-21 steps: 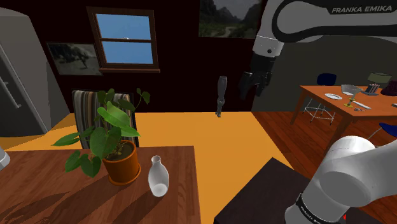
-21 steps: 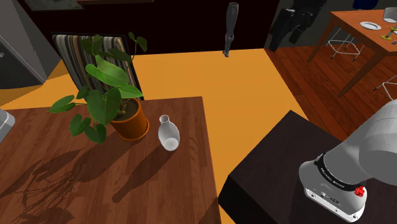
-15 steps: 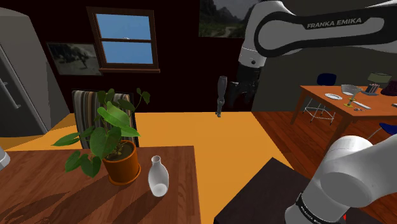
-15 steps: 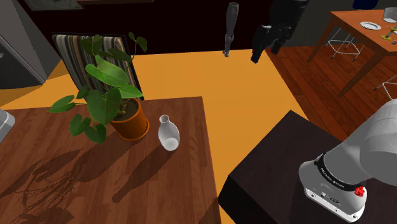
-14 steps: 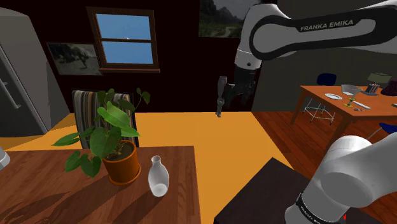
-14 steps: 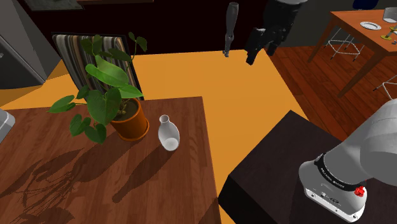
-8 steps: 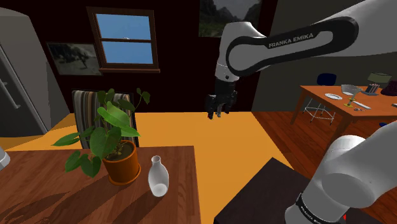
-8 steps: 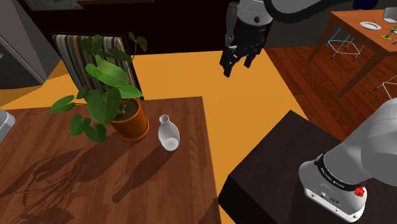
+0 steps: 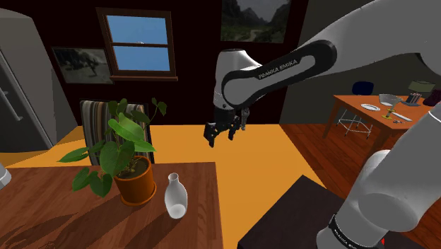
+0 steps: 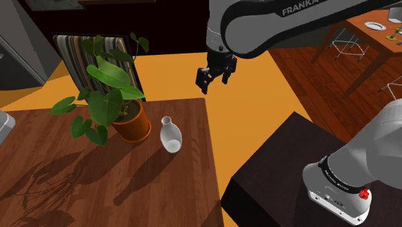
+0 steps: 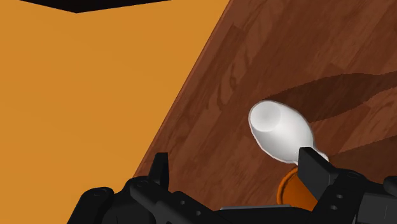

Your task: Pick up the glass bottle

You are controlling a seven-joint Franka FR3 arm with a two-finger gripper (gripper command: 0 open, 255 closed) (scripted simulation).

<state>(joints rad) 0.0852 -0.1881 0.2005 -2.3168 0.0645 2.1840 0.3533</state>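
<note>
Dark-walled domestic room, orange floor [image 9: 254, 152], one window [image 9: 138, 42] and a striped chair [image 9: 94, 117] at the back. Brown wooden bench [image 9: 201, 223] in the foreground, grain plainly visible. Item one: bottle [image 9: 175, 196], pale and translucent, round-bellied with a short narrow neck. It stands upright on the bench, near the edge that faces the floor, with its long axis vertical. Item two: potted plant [image 9: 134, 180] in an orange pot, broad green leaves, just beside the bottle on the shoulder view's left, apart from it as far as can be told. Item three: claw [image 9: 220, 133], all black, fingers apart with nothing between them. It hangs in the air over the floor, off the far edge of the bench and well above the bottle. Governing relation: the bottle lies below the claw and to the shoulder view's left. The second exterior view agrees, with the claw [image 10: 212, 80] high over the bench corner and the bottle [image 10: 170, 135] lower and to that view's left. The wrist view has the bottle [image 11: 280, 130] seen obliquely from above, not centred in the claw [image 11: 236, 168] but off toward the finger nearer the pot. Judgement: the coming move calls for a descent with a sideways shift, so that the open fingers straddle the bottle, either at the neck or around the belly. The pot stands close enough to hinder the finger on that side. Dark stand [image 9: 283, 216] at the shoulder view's lower right.
</note>
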